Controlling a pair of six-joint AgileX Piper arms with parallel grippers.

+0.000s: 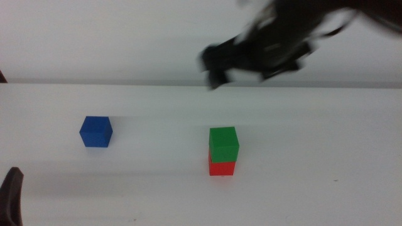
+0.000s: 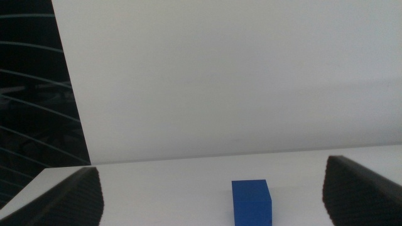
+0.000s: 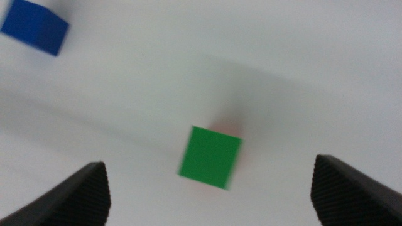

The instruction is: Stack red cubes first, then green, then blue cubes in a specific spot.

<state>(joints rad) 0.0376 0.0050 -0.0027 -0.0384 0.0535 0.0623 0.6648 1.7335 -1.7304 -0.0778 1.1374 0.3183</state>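
With the green cube (image 1: 223,144) already sitting on the red cube (image 1: 222,167), the right gripper (image 1: 217,66) hovers above, jaws apart and empty, so the blue cube (image 1: 95,131), well apart to the left near the open left gripper (image 1: 12,191), likely needs fetching next.

A smooth white bench (image 1: 326,157) is filling the lower scene, meeting a plain pale wall (image 1: 94,37) behind it. Even light is falling across both. In the left wrist view, a dark ribbed panel (image 2: 31,94) is showing beside the wall.
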